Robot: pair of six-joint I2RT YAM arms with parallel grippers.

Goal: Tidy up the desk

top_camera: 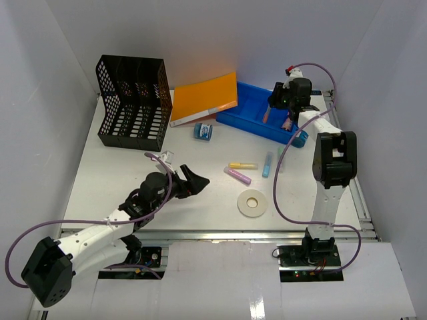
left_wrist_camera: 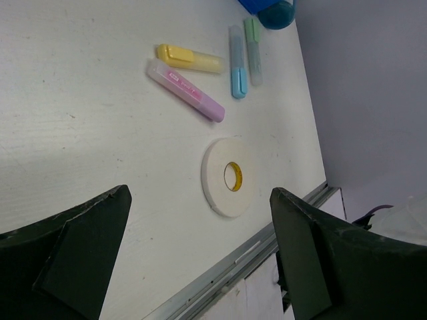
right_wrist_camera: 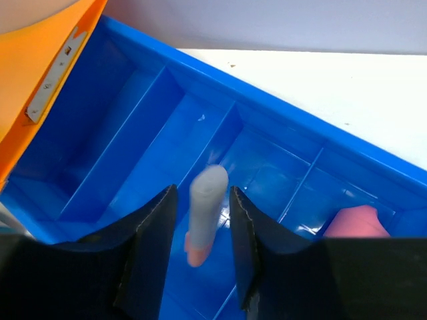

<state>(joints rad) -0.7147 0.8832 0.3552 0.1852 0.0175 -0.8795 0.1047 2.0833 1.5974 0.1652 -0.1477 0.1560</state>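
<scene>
Right wrist and top external: orange-pink marker

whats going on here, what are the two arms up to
Two robot arms are tidying a white desk. The right gripper is over the blue tray with an orange-pink marker between its fingers. The marker looks blurred, so it may be dropping in, but I can't tell if the grip has let go. The left gripper hangs wide open and empty above the desk, facing the tape roll. Four highlighters lie loose nearby.
</scene>
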